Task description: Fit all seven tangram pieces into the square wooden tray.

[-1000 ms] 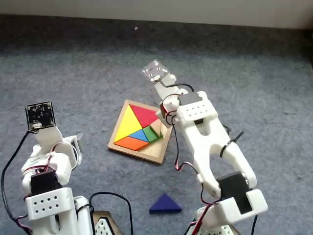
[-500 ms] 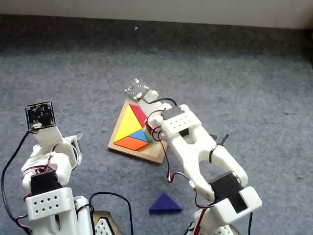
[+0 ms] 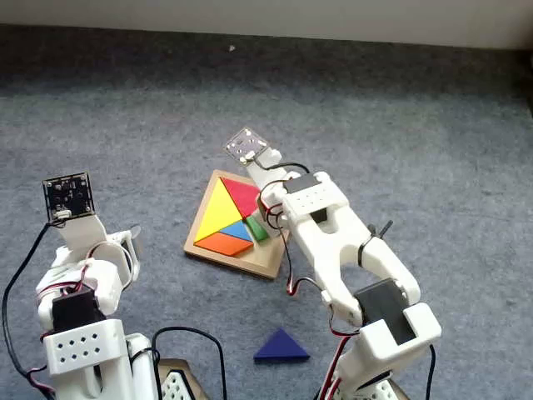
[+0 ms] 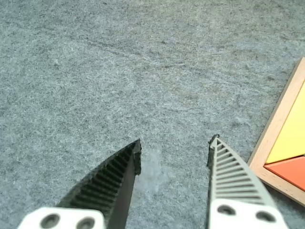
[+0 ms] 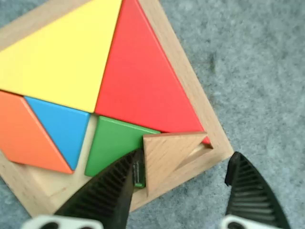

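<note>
My right jaws stand open astride the wooden triangle (image 5: 167,152), which overlaps the green square (image 5: 112,145) in the tray (image 5: 183,71) corner, probably to reseat it. My left jaws wait open.

Open left gripper (image 4: 174,145) over grey carpet (image 4: 119,71), wooden tray (image 4: 274,129) corner beside it

surface: grey carpet (image 3: 125,117) | far edge: pale strip (image 3: 333,15) | carpet: small white speck (image 3: 231,48)
</note>
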`<action>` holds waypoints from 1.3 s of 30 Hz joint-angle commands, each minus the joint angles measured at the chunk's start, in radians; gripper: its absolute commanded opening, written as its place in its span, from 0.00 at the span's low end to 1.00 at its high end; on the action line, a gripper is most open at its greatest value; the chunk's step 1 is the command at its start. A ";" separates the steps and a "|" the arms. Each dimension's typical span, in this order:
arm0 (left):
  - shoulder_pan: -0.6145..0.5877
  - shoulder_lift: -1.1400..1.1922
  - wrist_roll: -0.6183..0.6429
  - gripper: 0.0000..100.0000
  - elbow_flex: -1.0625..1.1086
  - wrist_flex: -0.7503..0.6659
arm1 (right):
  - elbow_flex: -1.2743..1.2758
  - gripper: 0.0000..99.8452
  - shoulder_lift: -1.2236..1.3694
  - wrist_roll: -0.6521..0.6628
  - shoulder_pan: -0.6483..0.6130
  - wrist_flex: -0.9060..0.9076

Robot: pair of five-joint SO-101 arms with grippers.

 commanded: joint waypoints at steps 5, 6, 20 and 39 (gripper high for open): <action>0.018 -0.008 0.009 0.23 -0.008 -0.012 | -0.042 0.27 -0.077 -0.011 0.013 0.028; 0.018 -0.008 0.009 0.23 -0.008 -0.014 | -0.042 0.27 -0.101 -0.011 0.012 0.028; 0.018 -0.008 0.009 0.23 -0.005 -0.015 | 0.012 0.26 -0.058 -0.011 0.022 -0.094; 0.018 -0.008 0.009 0.23 -0.007 -0.012 | 0.012 0.26 -0.105 -0.011 0.068 -0.025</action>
